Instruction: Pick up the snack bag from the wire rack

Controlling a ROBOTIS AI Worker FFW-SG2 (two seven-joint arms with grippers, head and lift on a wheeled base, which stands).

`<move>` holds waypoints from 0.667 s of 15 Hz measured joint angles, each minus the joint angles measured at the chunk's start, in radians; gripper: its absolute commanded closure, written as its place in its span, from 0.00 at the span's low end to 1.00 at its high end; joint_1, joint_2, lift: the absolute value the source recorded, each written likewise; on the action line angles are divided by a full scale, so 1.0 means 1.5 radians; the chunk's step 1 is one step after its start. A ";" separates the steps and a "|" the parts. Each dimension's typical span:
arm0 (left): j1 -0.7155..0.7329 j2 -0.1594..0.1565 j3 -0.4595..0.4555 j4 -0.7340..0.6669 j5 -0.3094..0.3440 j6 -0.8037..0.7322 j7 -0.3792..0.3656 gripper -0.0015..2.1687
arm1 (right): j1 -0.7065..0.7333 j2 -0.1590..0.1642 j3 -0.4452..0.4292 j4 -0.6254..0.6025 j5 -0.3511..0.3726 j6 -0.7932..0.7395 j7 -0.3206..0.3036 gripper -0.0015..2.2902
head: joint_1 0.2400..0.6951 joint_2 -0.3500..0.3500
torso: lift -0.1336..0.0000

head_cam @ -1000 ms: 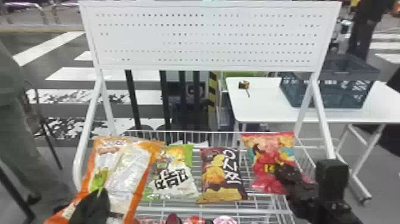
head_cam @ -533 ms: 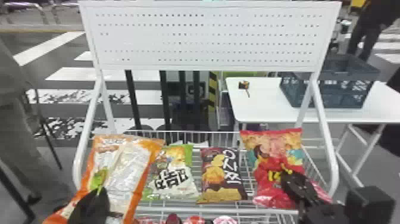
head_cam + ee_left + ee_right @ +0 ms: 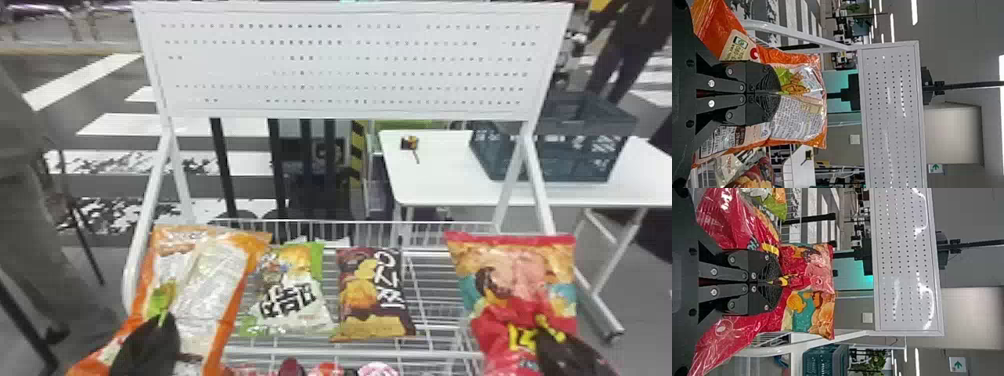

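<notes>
Head view: you are looking down on a wire rack point(image 3: 430, 354) of snack bags. At its left, your left fingers point(image 3: 147, 345) pinch a large orange snack bag point(image 3: 215, 280); at its right, your right fingers point(image 3: 570, 352) grip a red snack bag point(image 3: 520, 265), its top edge upward. A green-and-white snack bag point(image 3: 300, 305) and a brown snack bag point(image 3: 370, 295) lie between them on the wires. The task doesn't say which bag it means; you have two in hand.

Left wrist view: the fingers are closed on a fold in the orange bag's printed middle. It looks light and soft but broad, so expect its ends to sag; keep this central hold.

Right wrist view: the fingers nip gathered film at the red bag's middle, creases fanning out. The glossy wrap may slide, and the contents are probably brittle: squeeze only enough to hold, and lift smoothly.
</notes>
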 measured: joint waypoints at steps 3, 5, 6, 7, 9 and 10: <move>-0.005 -0.004 0.001 0.006 0.002 -0.001 -0.001 0.81 | 0.033 0.000 0.002 -0.013 -0.001 -0.016 0.006 0.94 | 0.57 0.50 | 1.00; -0.007 -0.005 0.001 0.008 0.003 -0.001 0.000 0.81 | 0.040 0.000 0.002 -0.016 -0.001 -0.026 0.007 0.94 | 0.57 0.50 | 1.00; -0.007 -0.005 0.001 0.008 0.003 -0.001 0.000 0.81 | 0.041 0.000 0.001 -0.017 -0.001 -0.028 0.007 0.94 | 0.57 0.50 | 1.00; -0.008 -0.005 0.001 0.008 0.004 -0.001 0.001 0.81 | 0.042 0.000 0.001 -0.017 -0.001 -0.029 0.009 0.94 | 0.57 0.50 | 1.00; -0.008 -0.005 0.003 0.008 0.004 -0.003 0.001 0.81 | 0.044 0.000 0.002 -0.018 -0.002 -0.033 0.013 0.94 | 0.57 0.50 | 1.00; -0.009 -0.005 0.004 0.008 0.004 -0.003 0.001 0.81 | 0.044 0.000 0.002 -0.019 -0.002 -0.034 0.014 0.94 | 0.57 0.50 | 1.00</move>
